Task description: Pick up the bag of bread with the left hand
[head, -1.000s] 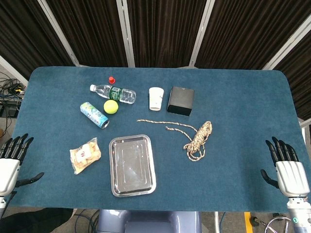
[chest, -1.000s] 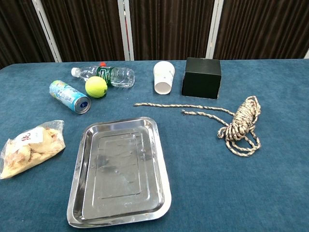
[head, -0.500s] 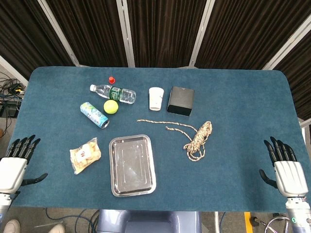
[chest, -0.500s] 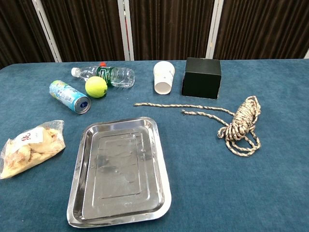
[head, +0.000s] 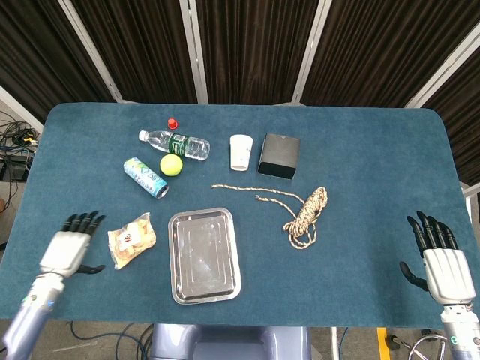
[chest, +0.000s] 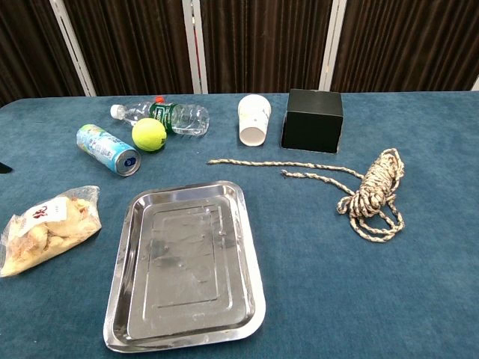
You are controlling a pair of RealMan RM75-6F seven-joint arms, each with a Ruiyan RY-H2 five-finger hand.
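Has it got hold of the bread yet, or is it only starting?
Only starting. The bag of bread lies on the table, untouched, left of the steel tray. The left hand is beside the bag with its fingers apart, holding nothing. Closing on the bag and lifting it are both left. The right hand waits at the table's edge.

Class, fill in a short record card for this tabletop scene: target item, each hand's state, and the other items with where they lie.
target: bread bag, lying on the table left of the tray, not held
left hand: open, just left of the bread bag, not touching it
right hand: open, at the table's right edge, holding nothing
far row: bottle, ball, can, cup, black box
middle: rope, right of the tray
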